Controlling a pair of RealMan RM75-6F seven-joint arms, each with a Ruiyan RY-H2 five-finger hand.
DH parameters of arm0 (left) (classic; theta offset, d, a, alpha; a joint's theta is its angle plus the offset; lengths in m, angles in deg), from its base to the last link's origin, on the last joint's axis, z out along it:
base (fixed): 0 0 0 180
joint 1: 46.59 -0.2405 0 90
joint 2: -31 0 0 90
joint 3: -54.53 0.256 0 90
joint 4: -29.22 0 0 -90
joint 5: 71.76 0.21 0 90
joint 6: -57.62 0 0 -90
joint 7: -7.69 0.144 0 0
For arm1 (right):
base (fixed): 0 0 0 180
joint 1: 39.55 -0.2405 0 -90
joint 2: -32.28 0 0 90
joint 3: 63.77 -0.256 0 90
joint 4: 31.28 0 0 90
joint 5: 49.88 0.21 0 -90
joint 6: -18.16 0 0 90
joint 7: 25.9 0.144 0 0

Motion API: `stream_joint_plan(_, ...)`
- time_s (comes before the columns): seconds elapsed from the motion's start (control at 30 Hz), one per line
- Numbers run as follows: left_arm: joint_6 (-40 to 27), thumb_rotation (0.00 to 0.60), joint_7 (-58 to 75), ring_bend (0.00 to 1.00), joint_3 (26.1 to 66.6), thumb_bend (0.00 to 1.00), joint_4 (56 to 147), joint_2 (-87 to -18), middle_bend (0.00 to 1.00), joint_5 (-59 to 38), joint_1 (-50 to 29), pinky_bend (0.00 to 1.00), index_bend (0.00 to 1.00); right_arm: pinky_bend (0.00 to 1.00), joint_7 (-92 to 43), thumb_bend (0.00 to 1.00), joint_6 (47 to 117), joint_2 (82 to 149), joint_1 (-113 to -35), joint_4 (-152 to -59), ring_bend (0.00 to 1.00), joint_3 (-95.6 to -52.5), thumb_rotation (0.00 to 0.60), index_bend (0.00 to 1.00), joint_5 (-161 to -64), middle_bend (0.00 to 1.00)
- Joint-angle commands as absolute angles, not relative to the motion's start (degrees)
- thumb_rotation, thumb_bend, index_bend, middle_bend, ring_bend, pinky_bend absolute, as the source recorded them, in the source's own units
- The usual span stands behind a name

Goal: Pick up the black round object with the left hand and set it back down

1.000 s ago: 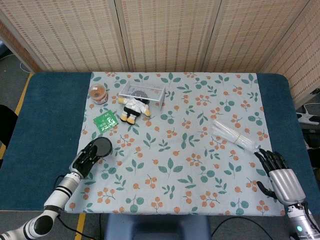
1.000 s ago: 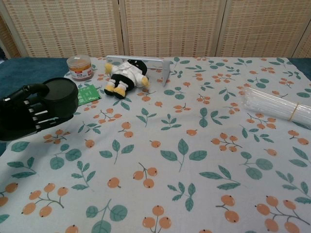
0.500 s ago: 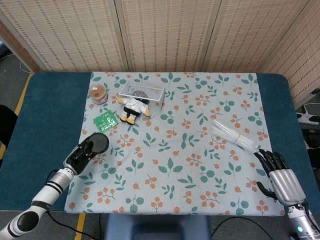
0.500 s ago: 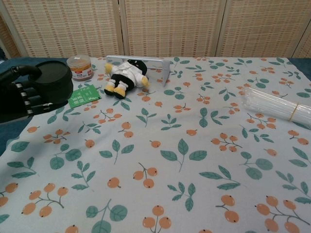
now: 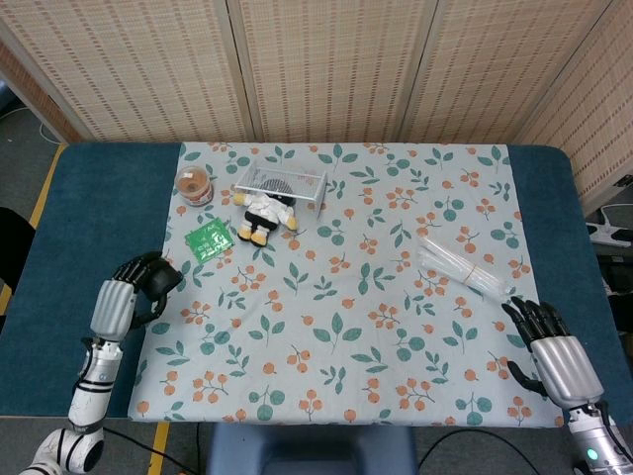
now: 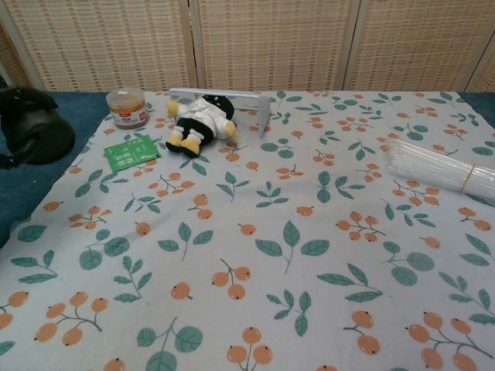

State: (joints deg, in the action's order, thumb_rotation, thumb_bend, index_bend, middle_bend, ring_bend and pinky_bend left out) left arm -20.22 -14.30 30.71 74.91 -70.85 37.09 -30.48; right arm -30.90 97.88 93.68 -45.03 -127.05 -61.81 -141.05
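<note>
The black round object (image 5: 164, 279) is held in my left hand (image 5: 119, 302), which is raised over the left edge of the floral cloth with its silver back facing the head camera. Most of the object is hidden under the fingers there. In the chest view the black round object (image 6: 40, 134) hangs at the far left, above the blue table surface, with the left hand (image 6: 14, 98) wrapped around its top. My right hand (image 5: 554, 353) rests at the table's near right corner, fingers spread, holding nothing.
An orange jar (image 5: 195, 185), a green packet (image 5: 209, 238), a plush doll (image 5: 265, 212) and a metal mesh rack (image 5: 282, 181) sit at the back left. A clear plastic bundle (image 5: 463, 265) lies at the right. The floral cloth (image 5: 346, 327) covers the table's middle.
My left hand has carried the black round object left, off the cloth's edge, turning so the hand's back faces up. The right hand has stayed still.
</note>
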Motion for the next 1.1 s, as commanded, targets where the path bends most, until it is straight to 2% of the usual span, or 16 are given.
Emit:
stream_joint_plan(0.03,-32.4,0.6,-0.4,0.38,42.0,0.57,55.7,-80.2,0.45,47.4,-24.6,0.39,0.34,0.0,-30.9,0.25,97.8,93.6,-45.1,-127.1,0.0,-61.7,0.6,0.0,-141.1,0.0)
stream_joint_plan(0.33,-31.6,0.6,1.0,0.35,47.3,0.55,58.8,-79.5,0.42,42.4,-24.4,0.36,0.31,0.0,-30.3,0.25,97.9,93.3,-45.1,-127.1,0.0,-61.7,0.6,0.0,-141.3,0.0)
stream_joint_plan(0.8,-27.4,0.6,7.9,0.32,52.4,0.54,57.8,-80.1,0.38,36.6,-24.1,0.33,0.27,0.0,-30.4,0.25,97.7,93.3,-45.1,-127.4,0.0,-61.3,0.6,0.0,-141.8,0.0)
stream_joint_plan(1.1,-27.1,0.6,9.9,0.28,56.3,0.49,61.6,-78.5,0.34,35.1,-25.3,0.23,0.21,0.0,-30.1,0.25,97.9,93.1,-45.1,-127.5,0.0,-61.3,0.6,0.0,-141.9,0.0)
